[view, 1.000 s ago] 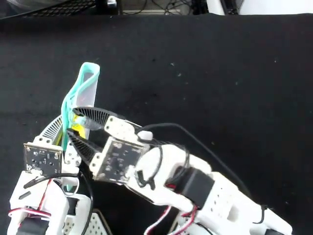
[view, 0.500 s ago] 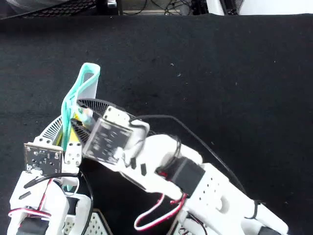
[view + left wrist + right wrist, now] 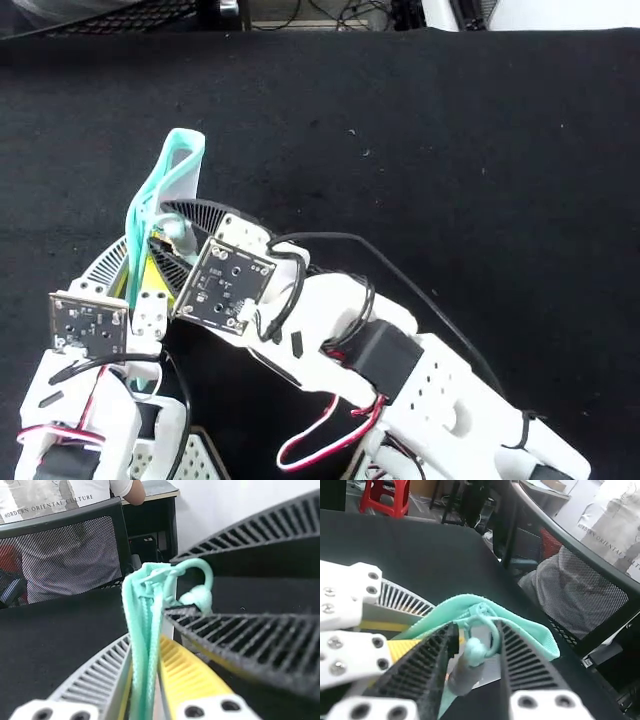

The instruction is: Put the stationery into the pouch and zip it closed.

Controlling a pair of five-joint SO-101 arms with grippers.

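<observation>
over the last second the right arm (image 3: 400,370) has pushed forward toward the pouch (image 3: 178,160). its wrist now lies farther up the table (image 3: 450,150) and closer to the pouch's near end than it did then, and its black fingers have slid along with it. the pouch and the left arm (image 3: 90,400) have kept their places.

the pouch is mint green with a paler side panel. it is held on edge over the black table, with its free end pointing away from the arms. what lies inside it cannot be made out. the zip strip runs along its upper edge. the zip pull (image 3: 476,650), a mint ring with a bead and a grey barrel, sits at the end nearest the arms.

the left gripper (image 3: 145,645) is clamped on the pouch, with one grey finger and one yellow finger pressing the zip edge between them. the right gripper (image 3: 477,629) comes in across it from the right side. its jaws are apart, with one black ribbed finger on each side of the zip pull. whether either finger touches the pull cannot be told. the two grippers are just beside each other at the pouch's near end, with the right arm's wrist lying just to the right of the left gripper's yellow finger in the high view.
</observation>
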